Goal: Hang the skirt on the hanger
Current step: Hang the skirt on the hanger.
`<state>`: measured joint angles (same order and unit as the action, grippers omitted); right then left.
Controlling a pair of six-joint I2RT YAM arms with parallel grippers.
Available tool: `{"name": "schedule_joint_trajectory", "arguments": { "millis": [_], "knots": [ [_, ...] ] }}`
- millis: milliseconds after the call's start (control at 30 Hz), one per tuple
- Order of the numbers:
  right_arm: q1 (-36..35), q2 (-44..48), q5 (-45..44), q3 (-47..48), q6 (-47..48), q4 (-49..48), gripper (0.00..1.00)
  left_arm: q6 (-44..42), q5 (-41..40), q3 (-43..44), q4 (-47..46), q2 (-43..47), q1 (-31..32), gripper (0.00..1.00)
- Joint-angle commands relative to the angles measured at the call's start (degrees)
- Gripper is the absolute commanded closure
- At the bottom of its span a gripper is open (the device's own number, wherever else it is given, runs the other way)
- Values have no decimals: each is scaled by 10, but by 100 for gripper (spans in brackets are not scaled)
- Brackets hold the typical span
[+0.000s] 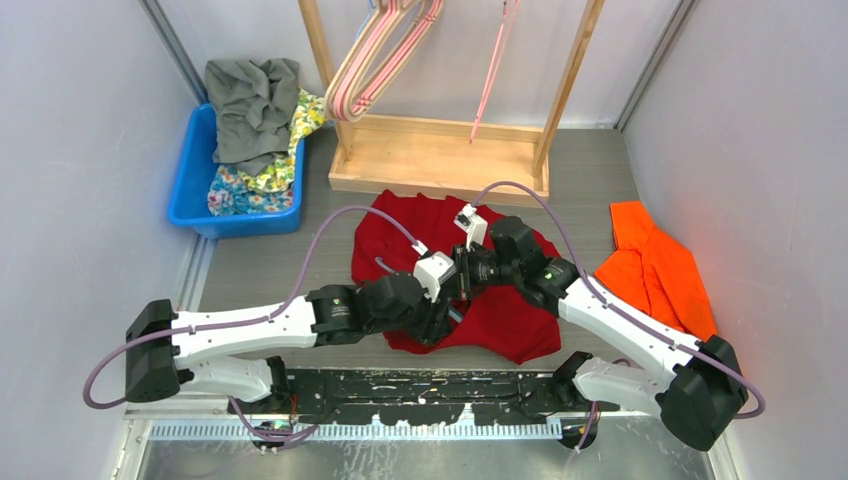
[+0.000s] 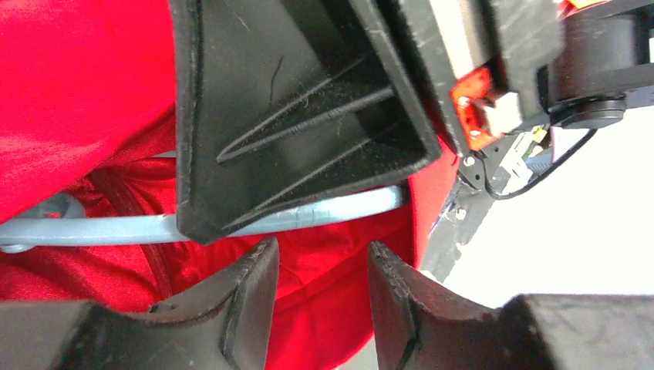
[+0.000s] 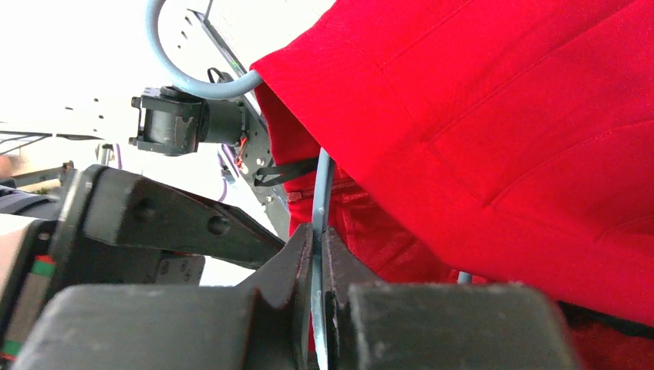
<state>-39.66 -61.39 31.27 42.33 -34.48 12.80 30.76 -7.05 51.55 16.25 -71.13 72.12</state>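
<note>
Skirt (image 1: 515, 320) is the red one, lying crumpled on the table (image 1: 260, 265) just in front of the wooden rack (image 1: 440, 160), and both arms meet right over it. The hanger (image 3: 321, 193) is a thin grey-blue one and it's already partway into the fabric. The right wrist view shows its wire coming out from under a red fold, with what looks like the hook curving away past the cloth edge.

Right gripper (image 3: 318, 258) is pinched tight on that wire, jaws together with only the wire between them. My read is it's there to keep the hanger steady so the other arm can work cloth over it. Left gripper (image 2: 322, 266) has its jaws apart with nothing between them. Red fabric sits just behind the gap and the hanger bar crosses a little beyond the fingertips. Looks to me like it's lined up to grab a fold or the waistband, but that's a guess.

Stuff you can't see: from the top camera the two wrists cover the exact spot where hanger meets skirt, so no telling how much of the hanger is inside the waist. The left wrist view is half blocked by a big black part, probably the other arm's finger, though it's too close to be sure. The hanger's far end is buried in red in every view, and I can't make out whether it has clips.
</note>
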Motion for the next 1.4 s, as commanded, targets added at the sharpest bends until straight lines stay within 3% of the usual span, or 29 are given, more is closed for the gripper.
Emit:
{"name": "schedule_joint_trajectory", "arguments": {
  "millis": [0,300,867,967,1033,1067,1367],
  "knots": [
    [2,5,23,20,-13,-53,99,-14,5,-3,-33,52,2,53],
    [1,-1,24,18,-18,-62,99,-15,79,-31,-77,71,2,52],
    [2,-10,27,20,-24,-67,99,-12,130,-8,-129,-21,7,43],
    [1,-12,28,20,-23,-66,99,-10,118,0,-135,-39,10,60],
    [2,-11,28,20,-22,-64,99,-4,94,3,-134,-38,10,90],
    [2,-12,28,19,-22,-64,99,-4,82,2,-134,-33,10,99],
    [2,-6,32,19,-19,-53,99,-19,-43,-14,-117,81,11,100]
  ]
}}
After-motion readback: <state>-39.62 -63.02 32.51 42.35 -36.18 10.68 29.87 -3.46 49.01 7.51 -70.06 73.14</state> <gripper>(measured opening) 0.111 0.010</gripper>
